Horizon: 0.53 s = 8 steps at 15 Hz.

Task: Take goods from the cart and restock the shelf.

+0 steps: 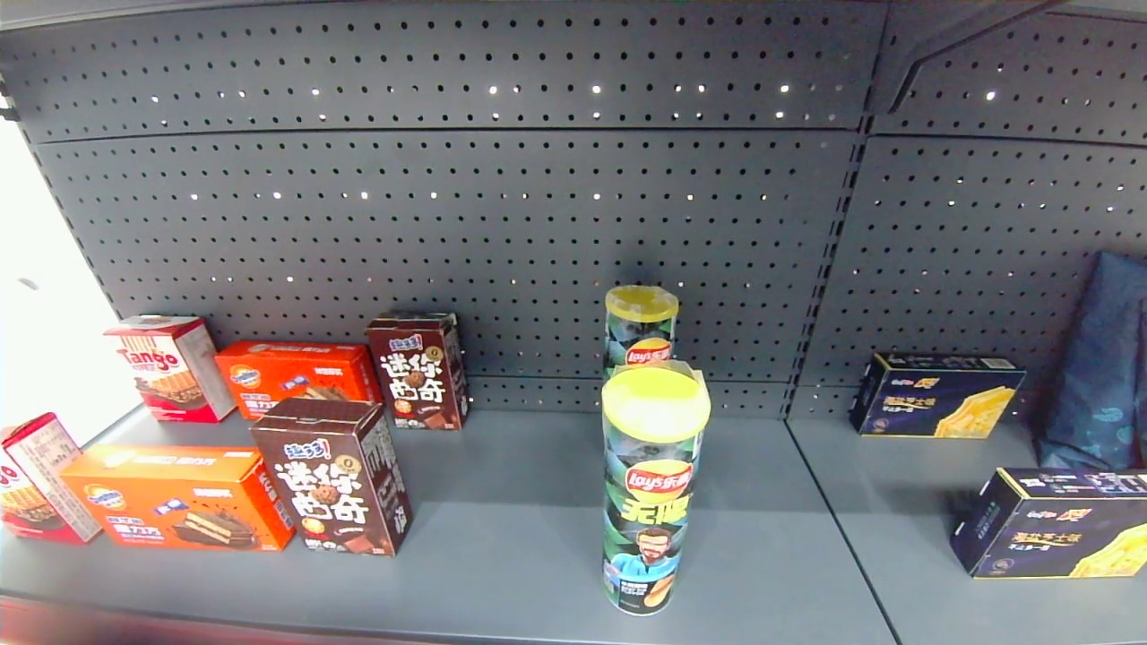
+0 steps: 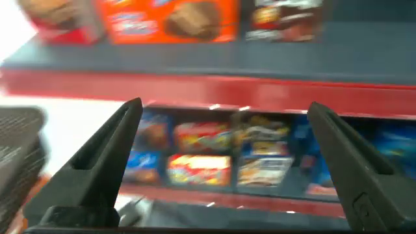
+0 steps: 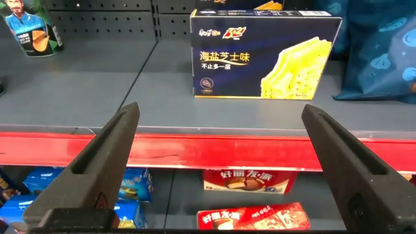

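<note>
While neither pincer has hold of anything, the restocking looks to be between rounds: the left gripper [image 2: 224, 170] has its fingers spread wide in front of the red front rail [image 2: 214, 88], and the right gripper [image 3: 220, 172] is equally wide open and empty, facing a dark blue cracker box [image 3: 265, 55] just behind the shelf's lip. On the shelf [image 1: 520, 528] a fair share of goods is in place. A chip can [image 1: 652, 488] stands upright near the front with a second can [image 1: 640, 327] behind it at the back panel. Two brown cookie boxes [image 1: 333, 488], two orange cake boxes [image 1: 179, 497] and two red-and-white wafer boxes [image 1: 168, 367] sit to the left, and a further cracker box [image 1: 936, 394] stands on the right bay. Wide bare stretches lie between these groups, so more stock is probably due. A dark meshed shape [image 2: 18, 159] at the edge of the left wrist view may be the cart, though it is too blurred to be sure. The likely next step is another fetch from it.
</note>
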Motion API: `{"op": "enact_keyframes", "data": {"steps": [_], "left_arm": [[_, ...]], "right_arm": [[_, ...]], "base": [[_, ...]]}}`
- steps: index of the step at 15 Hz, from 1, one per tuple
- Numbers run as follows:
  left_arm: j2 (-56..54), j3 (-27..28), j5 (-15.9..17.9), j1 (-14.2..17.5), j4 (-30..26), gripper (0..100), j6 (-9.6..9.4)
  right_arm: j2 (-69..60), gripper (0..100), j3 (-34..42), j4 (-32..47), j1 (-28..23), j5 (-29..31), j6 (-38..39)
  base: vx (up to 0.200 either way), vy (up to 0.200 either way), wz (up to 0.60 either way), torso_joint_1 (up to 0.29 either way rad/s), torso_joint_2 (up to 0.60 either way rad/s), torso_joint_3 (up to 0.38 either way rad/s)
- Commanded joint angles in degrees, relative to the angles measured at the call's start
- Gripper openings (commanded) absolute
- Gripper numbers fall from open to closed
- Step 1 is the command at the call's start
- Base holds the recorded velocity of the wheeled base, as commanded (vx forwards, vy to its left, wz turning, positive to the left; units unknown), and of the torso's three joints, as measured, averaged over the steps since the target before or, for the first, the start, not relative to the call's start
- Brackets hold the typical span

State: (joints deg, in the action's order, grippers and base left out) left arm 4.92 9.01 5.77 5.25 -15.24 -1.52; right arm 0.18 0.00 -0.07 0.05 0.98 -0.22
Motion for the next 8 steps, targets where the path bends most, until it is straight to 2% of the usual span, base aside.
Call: {"op": "enact_keyframes", "data": {"steps": [1, 2, 3, 4, 5, 8], "left_arm": [[-0.2, -1.7, 4.0, 0.0, 2.5, 100, -1.46], [-0.2, -2.1, 4.6, -0.1, 3.2, 100, -1.55], [-0.3, -2.0, 4.5, -1.8, 3.0, 100, -1.29], [-2.6, -2.2, 4.6, -7.0, 3.5, 100, -1.90], [-3.6, -2.2, 4.6, -5.9, 3.5, 100, -3.57], [-4.9, -3.1, 2.9, -5.4, 4.6, 100, -1.73]], "right_arm": [[0.0, 100, 0.0, 0.0, 0.0, 0.0, 0.0], [0.0, 100, 0.0, 0.0, 0.0, 0.0, 0.0], [0.0, 100, 0.0, 0.0, 0.0, 0.0, 0.0], [0.0, 100, 0.0, 0.0, 0.0, 0.0, 0.0], [0.0, 100, 0.0, 0.0, 0.0, 0.0, 0.0], [0.0, 100, 0.0, 0.0, 0.0, 0.0, 0.0]], "base": [[0.000, 0.000, 0.00, 0.000, 0.00, 0.000], [0.000, 0.000, 0.00, 0.000, 0.00, 0.000], [0.000, 0.000, 0.00, 0.000, 0.00, 0.000], [0.000, 0.000, 0.00, 0.000, 0.00, 0.000], [0.000, 0.000, 0.00, 0.000, 0.00, 0.000], [0.000, 0.000, 0.00, 0.000, 0.00, 0.000]]}}
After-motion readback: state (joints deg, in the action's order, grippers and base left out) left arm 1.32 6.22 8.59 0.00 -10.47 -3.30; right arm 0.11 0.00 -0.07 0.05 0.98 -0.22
